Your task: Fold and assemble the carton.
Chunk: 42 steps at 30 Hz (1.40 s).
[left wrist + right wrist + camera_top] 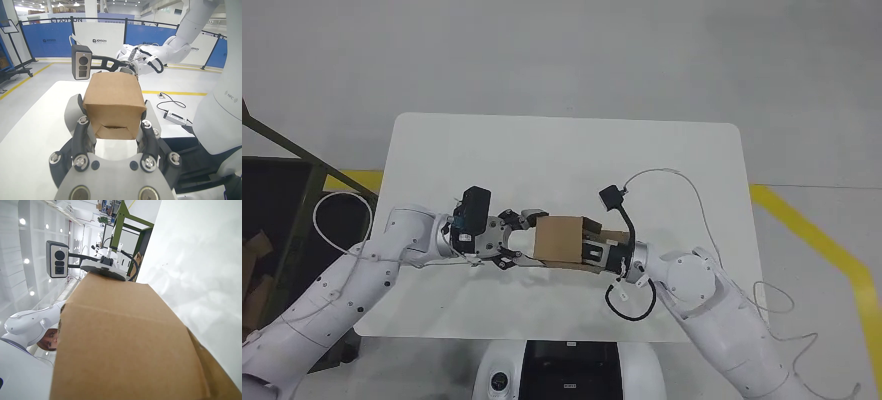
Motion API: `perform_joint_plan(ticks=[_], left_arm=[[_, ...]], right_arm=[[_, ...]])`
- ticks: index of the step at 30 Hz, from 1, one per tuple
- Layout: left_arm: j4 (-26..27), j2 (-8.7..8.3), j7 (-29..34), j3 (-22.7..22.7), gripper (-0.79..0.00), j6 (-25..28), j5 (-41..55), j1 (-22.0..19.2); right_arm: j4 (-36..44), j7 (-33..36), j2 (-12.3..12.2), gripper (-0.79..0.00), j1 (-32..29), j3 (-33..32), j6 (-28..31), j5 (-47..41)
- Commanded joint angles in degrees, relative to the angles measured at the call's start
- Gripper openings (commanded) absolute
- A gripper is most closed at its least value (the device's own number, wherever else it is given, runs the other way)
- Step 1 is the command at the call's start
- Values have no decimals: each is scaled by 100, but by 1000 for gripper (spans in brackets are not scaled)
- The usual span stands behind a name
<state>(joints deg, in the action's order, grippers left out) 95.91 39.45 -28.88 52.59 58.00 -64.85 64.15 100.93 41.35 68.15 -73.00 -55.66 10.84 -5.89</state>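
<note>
the top view looks down on the white table (562, 150) from above. both wrist views sit close to the carton (113, 98), facing each other across it.

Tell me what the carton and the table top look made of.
The carton: brown cardboard, matte, judging by its creased fold lines and raw cut edges. The table top: white, smooth, faintly glossy, with soft reflections; likely laminate or painted board, but the look leaves that open.

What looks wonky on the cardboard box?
Only small things: on the carton, the end flap facing the left claw bows, leaving a curved gap at its slot, and one edge looks frayed in the right wrist view. Otherwise it is square.
</note>
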Motion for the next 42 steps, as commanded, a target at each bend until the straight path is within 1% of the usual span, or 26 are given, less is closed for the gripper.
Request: perform_joint_plan(ticks=[1, 5, 13, 21, 28, 29, 30, 31, 32, 33, 35, 37, 40, 42], left_arm=[[-17, 6, -8, 23, 0, 0, 3, -11], [-59, 18, -12, 57, 0, 0, 11, 0], [-62, 46, 72, 18, 0, 0, 29, -5], [-31, 54, 283, -149, 0, 0, 97, -136], [-52, 52, 322, -274, 0, 0, 180, -260], [-54, 51, 326, -289, -18, 0, 181, -272], [-54, 49, 331, -307, -123, 0, 180, -283], [-56, 47, 333, -324, -252, 0, 179, -293], [-60, 45, 331, -341, -416, 0, 182, -301], [-65, 42, 327, -357, -456, 0, 188, -309], [-74, 36, 332, -383, -468, 0, 192, -328], [-78, 31, 328, -402, -449, 0, 199, -345], [-84, 22, 325, -435, -449, 0, 215, -364], [-87, 17, 323, -452, -486, 0, 221, -378]], right_arm=[[-19, -4, 1, -785, -7, -14, 22, -68], [-32, 33, -3, -785, -34, -60, 87, -236], [-31, 39, 0, -785, -51, -37, 139, -259], [-52, 87, 8, -785, -10, 32, 132, -187], [-59, 157, 8, -785, 19, 66, 108, -140], [-60, 169, 8, -785, 22, 67, 106, -139], [-61, 173, 8, -785, 24, 67, 105, -141], [-63, 176, 8, -785, 24, 67, 103, -152], [-65, 184, 8, -785, 26, 67, 102, -157], [-67, 193, 7, -785, 30, 67, 100, -158], [-70, 203, 7, -785, 33, 67, 108, -178], [-78, 208, 7, -785, 36, 66, 116, -182], [-83, 232, 6, -785, 46, 69, 97, -181], [-86, 237, 6, -785, 51, 68, 95, -184]])
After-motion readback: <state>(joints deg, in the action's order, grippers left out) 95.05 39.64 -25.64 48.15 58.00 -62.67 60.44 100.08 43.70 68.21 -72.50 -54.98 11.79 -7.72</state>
